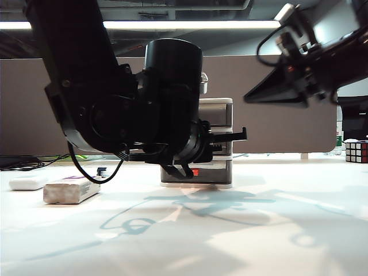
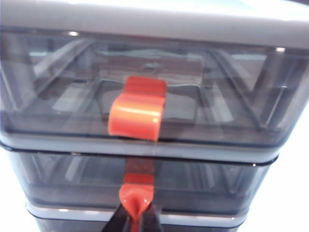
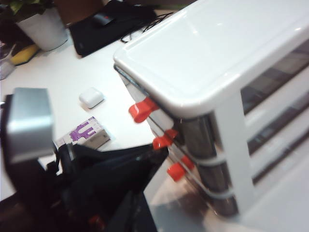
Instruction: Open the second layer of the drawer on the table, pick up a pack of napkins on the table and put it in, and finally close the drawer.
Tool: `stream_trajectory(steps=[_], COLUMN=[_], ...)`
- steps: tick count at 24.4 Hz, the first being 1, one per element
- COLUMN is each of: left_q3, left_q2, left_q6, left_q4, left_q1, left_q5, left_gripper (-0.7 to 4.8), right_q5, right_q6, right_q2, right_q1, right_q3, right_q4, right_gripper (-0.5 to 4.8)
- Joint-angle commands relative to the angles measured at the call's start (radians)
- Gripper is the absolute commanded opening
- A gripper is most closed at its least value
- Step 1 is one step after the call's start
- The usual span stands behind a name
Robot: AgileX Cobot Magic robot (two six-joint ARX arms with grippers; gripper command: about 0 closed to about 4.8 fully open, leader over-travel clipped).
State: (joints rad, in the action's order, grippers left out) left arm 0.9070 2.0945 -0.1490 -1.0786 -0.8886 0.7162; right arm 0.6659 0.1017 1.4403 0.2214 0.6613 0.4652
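Observation:
The white-framed drawer (image 1: pixel 221 109) stands mid-table, with three smoky-grey layers that look flush (image 3: pixel 207 63). My left gripper (image 2: pixel 137 221) is shut on the red-orange handle (image 2: pixel 137 191) of the second layer (image 2: pixel 203 181). In the exterior view the bulky left arm (image 1: pixel 167 115) hides that grip. The pack of napkins (image 1: pixel 72 190), purple print on top (image 3: pixel 86 131), lies on the table (image 1: pixel 259 230) left of the cabinet. My right gripper (image 1: pixel 248 99) hangs high to the right of the cabinet, holding nothing that I can see. Its jaws are a dark blur in the right wrist view.
A flat white rounded object (image 1: pixel 27 183) lies beyond the pack (image 3: pixel 91 96). A Rubik's cube (image 1: pixel 356 151) sits at the far right edge. Cables (image 1: pixel 23 163), a dark bag (image 3: pixel 111 21) and a potted plant (image 3: pixel 43 24) lie beyond the table's left side.

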Motion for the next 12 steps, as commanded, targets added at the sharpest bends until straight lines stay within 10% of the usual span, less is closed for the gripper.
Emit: stream_trajectory(steps=[1, 12], left_q3=[-0.021, -0.089], left_q2=[-0.024, -0.059], left_q6=[0.006, -0.02], left_q4=[0.008, -0.013], left_q1=[-0.006, -0.011], left_q5=[0.004, 0.003], left_gripper=[-0.06, -0.06], right_q5=[0.056, 0.088], right_q6=[0.007, 0.01], right_q2=[0.074, 0.262], right_q1=[0.013, 0.081], right_q3=[0.058, 0.231], right_q4=[0.034, 0.034], right_gripper=[-0.05, -0.05])
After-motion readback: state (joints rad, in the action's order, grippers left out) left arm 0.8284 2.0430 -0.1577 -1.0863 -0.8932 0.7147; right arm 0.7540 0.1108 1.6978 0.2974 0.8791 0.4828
